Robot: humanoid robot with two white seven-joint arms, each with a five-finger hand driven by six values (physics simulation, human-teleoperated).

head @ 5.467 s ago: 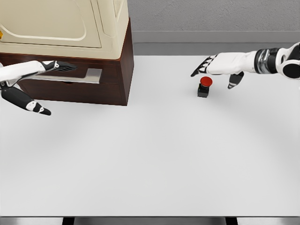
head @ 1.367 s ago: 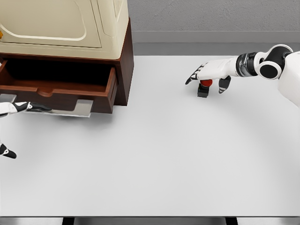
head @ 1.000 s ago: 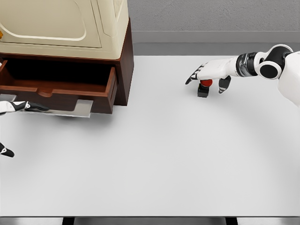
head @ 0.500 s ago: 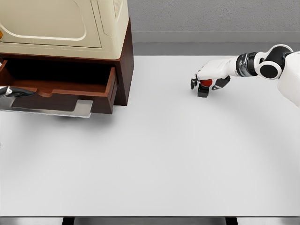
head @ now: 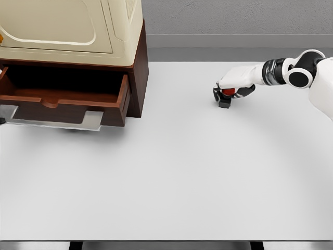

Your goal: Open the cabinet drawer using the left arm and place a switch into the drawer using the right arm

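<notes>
While drawer (head: 67,101) sits open, right hand (head: 231,87) grips red switch (head: 226,97) (no legible markings); left hand unseen.

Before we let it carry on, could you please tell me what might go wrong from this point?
1. The right hand is curled over the small switch, which mostly hides it; the hold may be shallow, so the switch could slip or tip on lifting.
2. The open drawer sits far across the table under the cabinet body, so the carried switch could catch the drawer front.
</notes>
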